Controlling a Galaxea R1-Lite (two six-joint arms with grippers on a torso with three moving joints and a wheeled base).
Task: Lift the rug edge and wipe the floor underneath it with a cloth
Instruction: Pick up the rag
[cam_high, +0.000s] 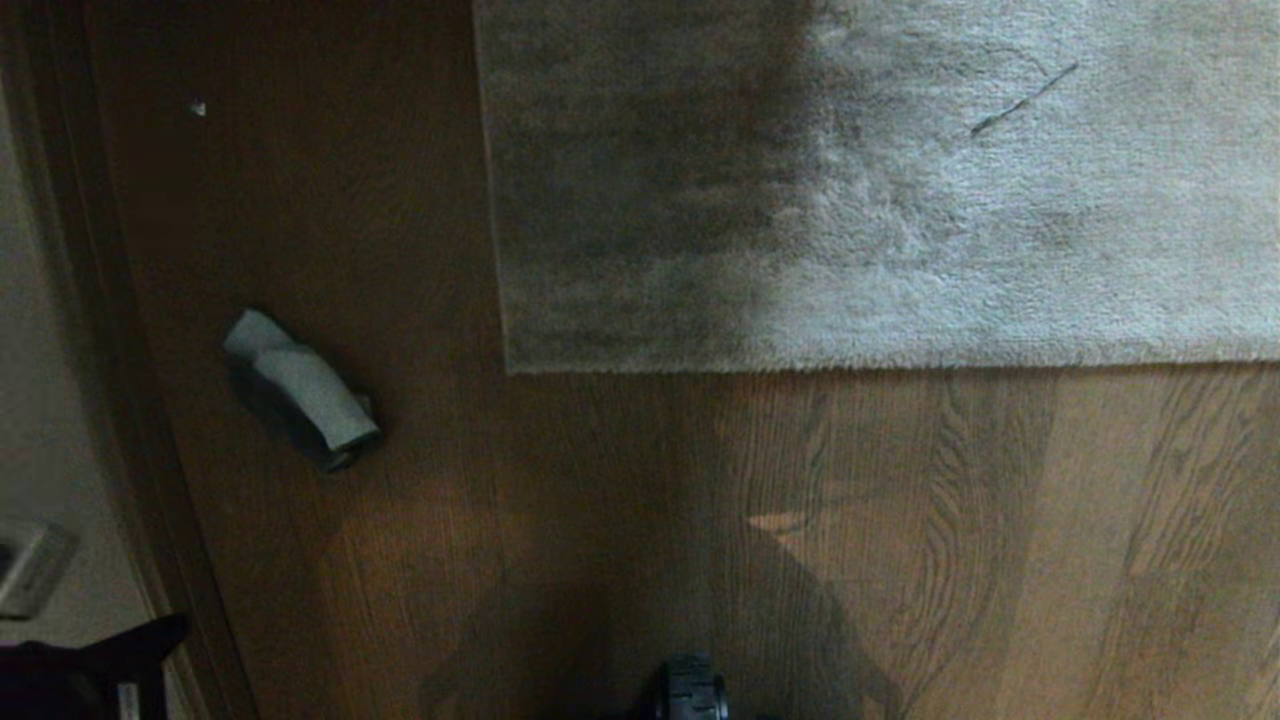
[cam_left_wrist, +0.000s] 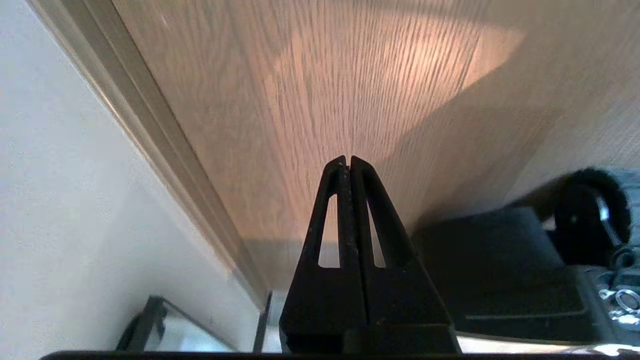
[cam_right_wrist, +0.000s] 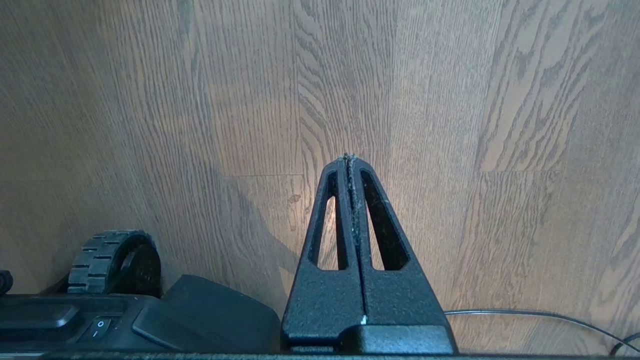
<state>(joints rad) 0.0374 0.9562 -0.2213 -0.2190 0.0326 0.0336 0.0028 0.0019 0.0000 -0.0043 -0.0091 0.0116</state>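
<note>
Cloth (cam_high: 300, 392), left of frame, looks soft and light: pinch its bunched middle. Rug edge (cam_high: 890, 366) (probably floppy, heavy) wants grabbing at the corner. Left gripper (cam_left_wrist: 346, 160) and right gripper (cam_right_wrist: 349, 158) are both closed, empty.

I see the floor (cam_high: 620, 520), brown wood-grain planks, with the rug edge (cam_high: 800, 365) lying flat and the cloth (cam_high: 300, 385) rolled up well apart.

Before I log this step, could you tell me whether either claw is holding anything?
Nothing is held: the left claw and right claw are both shut on nothing, and the cloth lies on the floor.
</note>
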